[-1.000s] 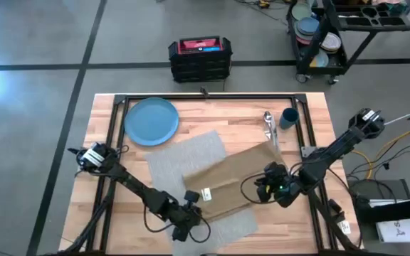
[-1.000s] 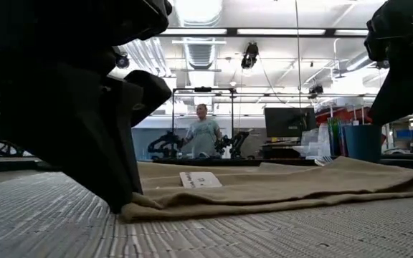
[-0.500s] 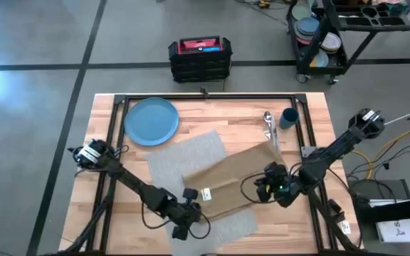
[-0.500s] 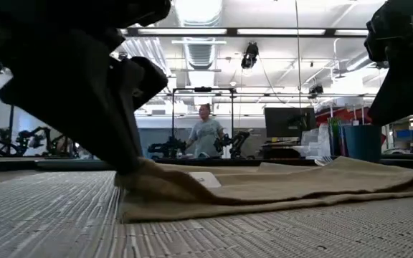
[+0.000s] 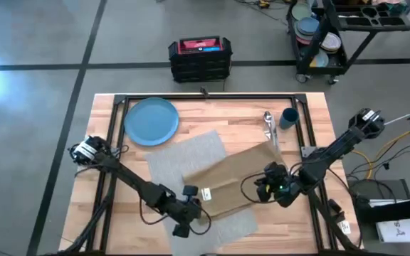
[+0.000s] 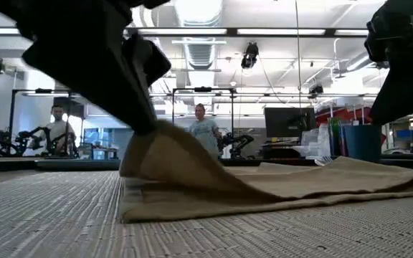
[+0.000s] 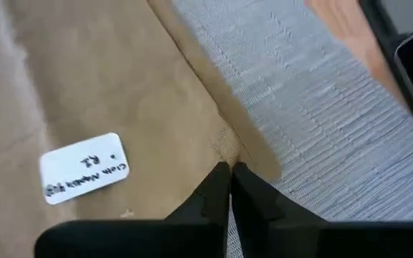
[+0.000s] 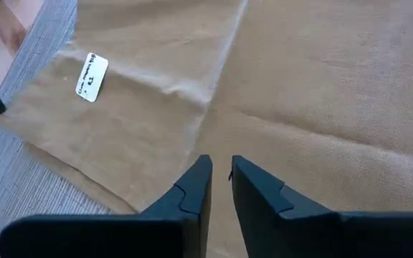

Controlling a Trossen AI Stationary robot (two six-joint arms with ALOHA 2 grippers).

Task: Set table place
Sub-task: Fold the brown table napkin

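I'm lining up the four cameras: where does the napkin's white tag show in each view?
High: white tag on the napkin, beside the left end effector.
Low: not visible; the lifted napkin corner hides that spot.
Left wrist: tag at.
Right wrist: tag at.
Shared landmark: the napkin's edge on the placemat.

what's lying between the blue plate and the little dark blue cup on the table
In the high view, mostly bare wood lies between the plate and the cup. Just before the cup, the silver cutlery lies on the table.
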